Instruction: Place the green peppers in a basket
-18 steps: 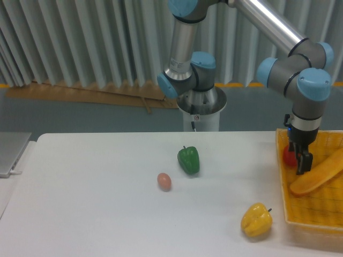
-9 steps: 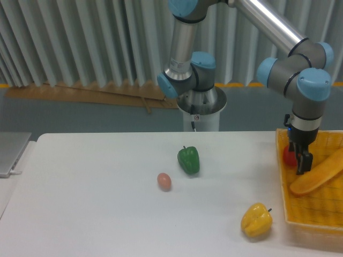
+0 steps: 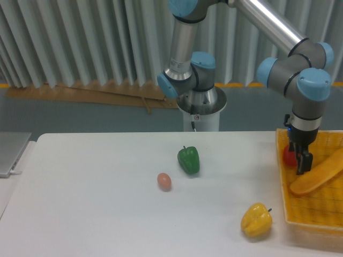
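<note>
Nothing has shifted across the last second: arm, claw and every object sit exactly where they were. Read that as a pause, not progress.

The glossy dark-green bell pepper (image 3: 188,159) rests on the white table (image 3: 96,209), near the middle, stem up, well apart from the yellow-orange woven mesh basket (image 3: 284,206) at the right edge. Nothing touches it.

Your two-finger claw (image 3: 300,159) hangs pointing down over the basket's left side, just beside a small red pepper (image 3: 289,156) that lies inside against the left wall. The fingers look close together with no object between them, but from this angle I cannot tell for sure how wide the gap is. It appears to hold nothing.

Also in the basket: a long orange-yellow loaf-shaped item (image 3: 317,172), lying diagonally. On the table: a yellow bell pepper (image 3: 256,219) just outside the basket's near left corner, and a small pinkish-brown egg-shaped object (image 3: 164,181) beside the green pepper.

Judgement: the green pepper step is not yet begun. Your next move calls for travelling left across the table to the green pepper, avoiding the egg-shaped object when you come down.
</note>
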